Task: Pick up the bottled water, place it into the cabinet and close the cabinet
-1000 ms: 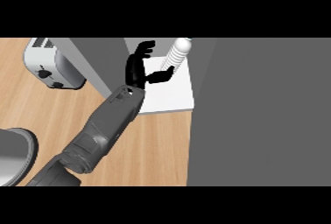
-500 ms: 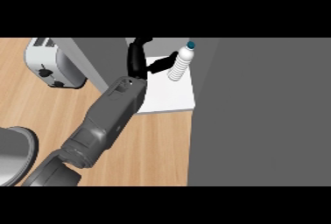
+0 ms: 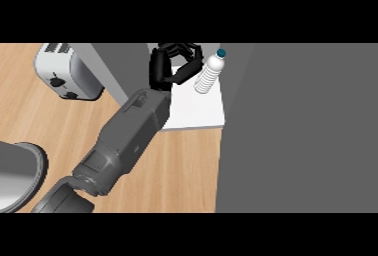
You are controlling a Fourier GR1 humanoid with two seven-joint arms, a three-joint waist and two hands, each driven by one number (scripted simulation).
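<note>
Grey panel [image 3: 310, 125]: fills the whole side right of my left hand [image 3: 171, 65], so there is no room there.
Shelf [image 3: 193, 112]: the front edge lies behind my hand, with open counter [image 3: 184, 165] beyond it for backing out.
Bottle [image 3: 209, 75]: upright on the shelf, just right of my curled, empty fingers.
Risk: drifting right while backing out would likely tip it.

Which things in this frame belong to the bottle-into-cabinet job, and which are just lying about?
Belongs to the job:
- bottled water, standing upright on the cabinet shelf
- cabinet shelf, white
- left hand, just left of the bottle

Just lying about:
- toaster, on the counter at upper left
- grey round vessel, cut off by the left edge
</note>
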